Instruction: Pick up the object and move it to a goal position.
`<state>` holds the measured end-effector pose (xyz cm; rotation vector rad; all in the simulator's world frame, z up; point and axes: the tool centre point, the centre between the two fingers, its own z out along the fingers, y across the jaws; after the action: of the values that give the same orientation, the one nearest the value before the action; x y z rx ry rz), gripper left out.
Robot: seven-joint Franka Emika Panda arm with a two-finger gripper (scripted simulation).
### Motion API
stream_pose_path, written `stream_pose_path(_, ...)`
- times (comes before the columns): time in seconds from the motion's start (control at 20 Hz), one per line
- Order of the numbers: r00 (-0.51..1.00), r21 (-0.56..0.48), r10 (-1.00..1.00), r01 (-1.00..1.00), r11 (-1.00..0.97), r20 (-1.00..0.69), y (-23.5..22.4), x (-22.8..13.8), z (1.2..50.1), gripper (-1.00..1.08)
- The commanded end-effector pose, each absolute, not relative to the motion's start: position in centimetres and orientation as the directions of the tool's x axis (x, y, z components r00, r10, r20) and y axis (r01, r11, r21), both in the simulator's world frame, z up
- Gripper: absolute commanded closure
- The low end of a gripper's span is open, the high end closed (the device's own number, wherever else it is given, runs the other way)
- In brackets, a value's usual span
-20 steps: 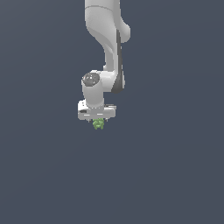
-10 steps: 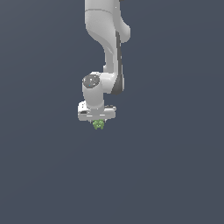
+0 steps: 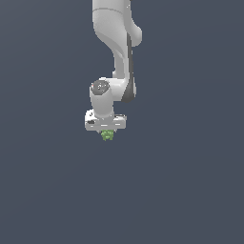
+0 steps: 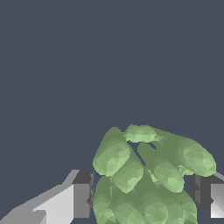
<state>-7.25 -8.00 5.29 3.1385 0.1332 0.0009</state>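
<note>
Seen in the exterior view against a plain dark slate backdrop: a white Franka arm (image 3: 116,47) dropping from the frame's upper edge, bending at a dark-seamed elbow, ending in a round grey-capped wrist joint (image 3: 100,88) above the flat white bar of the gripper (image 3: 106,133). Tucked directly beneath that bar, touching its underside: the object (image 3: 107,135), a tiny bright green lump, far smaller than the bar above it, peeping out just to the exterior view's right of the bar's middle. Fingers too short and too hidden here to be made out singly. In the wrist view, the same green thing (image 4: 146,177) filling the space between the two fingertips, a cluster of rounded, overlapping lobes in pale and deeper green, bulging outward beyond the tips. One finger (image 4: 72,199), white with a dark grey pad, pressed against one flank of the cluster; the other finger (image 4: 210,194), likewise dark-padded, set against the opposite flank, partly cut off by the frame's edge. Jaws drawn in on the lump from both sides, clasping it, with no daylight visible between pads and green surface. Behind the gripper in both views, nothing but the uniform slate ground, unmarked, so height above any surface impossible to tell.
</note>
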Motion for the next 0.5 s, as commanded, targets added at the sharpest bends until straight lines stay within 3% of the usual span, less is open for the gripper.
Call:
stream_pose_path(0.0, 0.996, 0.0, 0.085, 0.085, -0.996, 0.001, -7.7, -7.2, 5.9, 1.08)
stream_pose_path(0.45, 0.996, 0.001, 0.085, 0.085, -0.996, 0.001, -5.0, -7.3, 10.9, 1.08)
